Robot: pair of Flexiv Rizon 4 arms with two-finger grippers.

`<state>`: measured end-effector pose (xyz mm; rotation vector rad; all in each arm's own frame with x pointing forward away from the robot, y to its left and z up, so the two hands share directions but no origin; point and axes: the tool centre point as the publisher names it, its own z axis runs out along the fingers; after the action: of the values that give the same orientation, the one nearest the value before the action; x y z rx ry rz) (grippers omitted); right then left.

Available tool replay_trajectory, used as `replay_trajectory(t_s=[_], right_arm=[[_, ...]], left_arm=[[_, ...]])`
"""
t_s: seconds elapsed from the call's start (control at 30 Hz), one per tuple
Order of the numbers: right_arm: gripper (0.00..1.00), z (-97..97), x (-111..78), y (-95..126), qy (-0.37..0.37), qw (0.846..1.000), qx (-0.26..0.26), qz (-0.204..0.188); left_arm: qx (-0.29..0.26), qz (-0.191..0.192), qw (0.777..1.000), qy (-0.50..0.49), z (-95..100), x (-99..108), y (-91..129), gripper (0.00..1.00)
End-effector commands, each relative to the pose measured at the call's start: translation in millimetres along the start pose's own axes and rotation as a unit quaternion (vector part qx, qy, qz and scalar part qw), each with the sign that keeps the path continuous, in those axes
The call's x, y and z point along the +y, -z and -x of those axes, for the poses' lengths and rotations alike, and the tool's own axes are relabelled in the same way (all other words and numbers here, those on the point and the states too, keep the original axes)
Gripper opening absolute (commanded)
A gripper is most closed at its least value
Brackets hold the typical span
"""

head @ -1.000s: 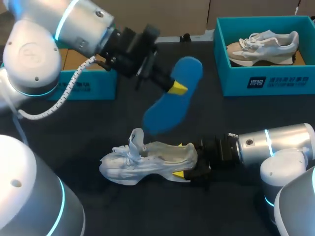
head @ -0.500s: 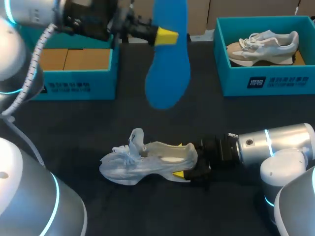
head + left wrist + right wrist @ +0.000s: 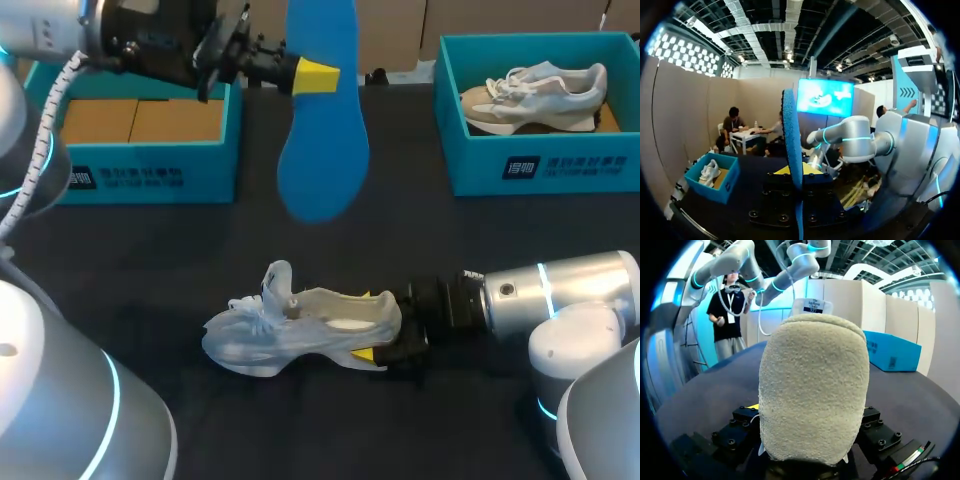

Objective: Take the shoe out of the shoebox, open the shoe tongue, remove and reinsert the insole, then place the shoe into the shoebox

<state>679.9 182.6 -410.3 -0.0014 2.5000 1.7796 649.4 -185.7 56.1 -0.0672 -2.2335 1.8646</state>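
Note:
A white sneaker [image 3: 290, 330] stands upright on the dark table, toe to the left, its tongue pulled up. My right gripper [image 3: 372, 326] is shut on its heel, one yellow tip on each side; in the right wrist view the beige heel [image 3: 812, 390] fills the space between the fingers. High above the table's back, my left gripper [image 3: 312, 76] is shut on a blue insole [image 3: 322, 150], which hangs down from it. The left wrist view shows the insole [image 3: 791, 135] edge-on, clamped in the gripper [image 3: 796, 172].
An open teal shoebox [image 3: 150, 175] with a cardboard floor stands at the back left. A second teal shoebox [image 3: 540, 165] at the back right holds another sneaker [image 3: 535, 95]. Bare dark table lies between the boxes and the shoe.
My left arm has lifted the insole up and back, away from the shoe, and it now hangs more upright. The right arm and the sneaker have stayed put.

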Motion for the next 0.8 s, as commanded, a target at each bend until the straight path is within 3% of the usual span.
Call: replay_trajectory(t_s=[0.03,0.3,0.47,0.8], right_arm=[[0.00,-0.8,1.2,-0.3,0.000,1.000,0.000,-0.002],[0.00,-0.8,1.2,-0.3,0.000,1.000,0.000,-0.002],[0.00,-0.8,1.2,-0.3,0.000,1.000,0.000,-0.002],[0.00,-0.8,1.2,-0.3,0.000,1.000,0.000,-0.002]], left_arm=[[0.011,0.001,1.000,0.027,-10.1,-7.5,8.5,0.00],[0.006,0.016,0.999,0.033,-38.0,-25.3,24.3,0.00],[-0.010,0.010,0.998,0.059,-42.1,-31.0,31.2,0.00],[0.005,0.026,0.995,0.093,-62.0,-29.7,14.6,0.00]])
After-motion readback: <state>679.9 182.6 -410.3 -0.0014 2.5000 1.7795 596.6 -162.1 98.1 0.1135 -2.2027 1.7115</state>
